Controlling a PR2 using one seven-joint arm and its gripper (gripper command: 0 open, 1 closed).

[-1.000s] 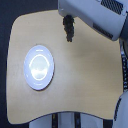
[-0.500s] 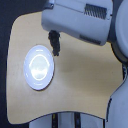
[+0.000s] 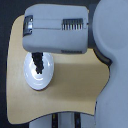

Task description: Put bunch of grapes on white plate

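Your robot's arm [image 3: 57, 30] hangs over the white plate [image 3: 40, 73] on the tan worktop [image 3: 75, 85], the bunch of grapes [image 3: 37, 63] dangling dark above the plate's middle. The pincer is hidden under the arm, so its grip cannot be told. Release high and the grapes may roll off the rim. The arm's bulk blocks your view.

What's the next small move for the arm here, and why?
Probably lower slightly and release. The bunch of grapes hangs dark below the arm, already over the white plate, near its upper-left part. The gripper itself is hidden behind the big forearm housing, so its jaw state can't be confirmed.
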